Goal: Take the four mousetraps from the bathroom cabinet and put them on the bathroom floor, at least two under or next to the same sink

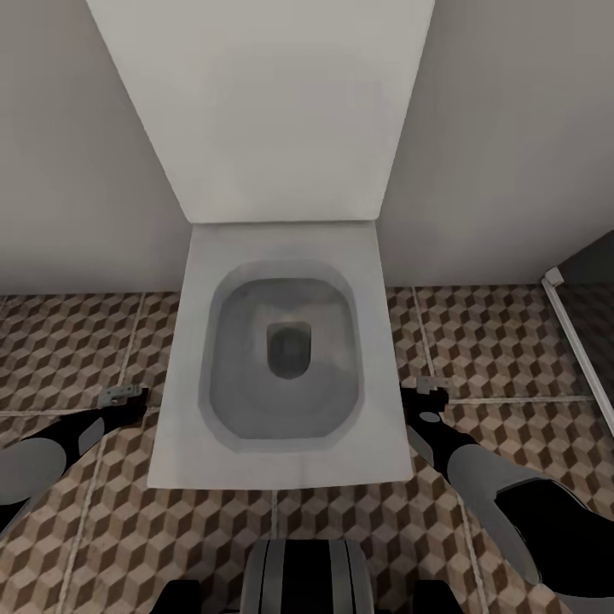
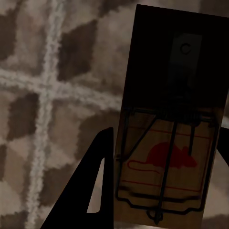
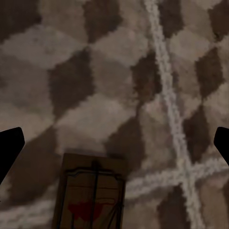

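Observation:
My left gripper (image 2: 164, 143) is shut on a mousetrap (image 2: 167, 167), a wooden slab with a wire spring and a red mouse print, held just above the cube-patterned bathroom floor (image 2: 43, 95). In the head view this gripper (image 1: 126, 396) hangs left of the toilet. My right gripper (image 1: 429, 394) is low on the toilet's right side. Its fingers (image 3: 9, 148) stand wide apart, open, and a second mousetrap (image 3: 93, 195) lies flat on the floor tiles (image 3: 95, 86) between and below them. The cabinet and sink are out of view.
A white square toilet (image 1: 281, 247) with its lid raised stands against the grey wall straight ahead, between my arms. A glass shower edge with a white frame (image 1: 576, 341) runs along the far right. Patterned floor (image 1: 68, 341) lies on both sides of the toilet.

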You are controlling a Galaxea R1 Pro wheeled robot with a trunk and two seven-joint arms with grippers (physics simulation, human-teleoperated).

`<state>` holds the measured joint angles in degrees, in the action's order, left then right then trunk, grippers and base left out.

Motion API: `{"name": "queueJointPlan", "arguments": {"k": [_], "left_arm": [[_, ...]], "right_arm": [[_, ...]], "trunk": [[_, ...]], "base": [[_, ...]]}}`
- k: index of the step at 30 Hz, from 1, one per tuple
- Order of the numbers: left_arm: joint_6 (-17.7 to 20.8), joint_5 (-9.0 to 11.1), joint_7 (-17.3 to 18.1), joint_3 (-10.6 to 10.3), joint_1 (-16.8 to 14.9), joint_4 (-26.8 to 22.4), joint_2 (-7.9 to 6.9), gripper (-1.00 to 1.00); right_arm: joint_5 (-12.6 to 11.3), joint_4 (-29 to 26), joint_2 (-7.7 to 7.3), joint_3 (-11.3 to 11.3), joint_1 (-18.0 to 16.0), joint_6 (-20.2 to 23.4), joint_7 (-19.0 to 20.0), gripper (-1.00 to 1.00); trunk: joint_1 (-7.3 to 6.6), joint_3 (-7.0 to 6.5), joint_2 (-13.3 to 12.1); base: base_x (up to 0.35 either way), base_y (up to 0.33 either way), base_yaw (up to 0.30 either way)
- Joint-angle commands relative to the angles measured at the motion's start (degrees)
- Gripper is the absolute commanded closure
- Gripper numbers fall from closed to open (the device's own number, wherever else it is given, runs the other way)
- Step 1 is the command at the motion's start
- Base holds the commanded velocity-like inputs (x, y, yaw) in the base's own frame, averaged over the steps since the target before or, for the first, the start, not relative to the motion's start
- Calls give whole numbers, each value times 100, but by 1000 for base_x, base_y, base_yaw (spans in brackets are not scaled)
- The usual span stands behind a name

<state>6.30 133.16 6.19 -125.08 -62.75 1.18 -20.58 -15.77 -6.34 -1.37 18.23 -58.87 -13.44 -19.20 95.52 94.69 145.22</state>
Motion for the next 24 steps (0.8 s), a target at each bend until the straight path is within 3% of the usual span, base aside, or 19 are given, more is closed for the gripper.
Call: {"name": "queueJointPlan", "arguments": {"k": [1, 24], "left_arm": [[38, 61, 49, -43, 0, 13, 1, 100], [38, 61, 49, -43, 0, 13, -3, 100]], "right_arm": [[-56, 1, 0, 49, -2, -18, -14, -100], [-58, -8, 4, 30, -2, -17, -30, -100]], "trunk": [[-1, 3, 1], [-1, 3, 1]], "base": [[0, 0, 0], [0, 0, 0]]}}
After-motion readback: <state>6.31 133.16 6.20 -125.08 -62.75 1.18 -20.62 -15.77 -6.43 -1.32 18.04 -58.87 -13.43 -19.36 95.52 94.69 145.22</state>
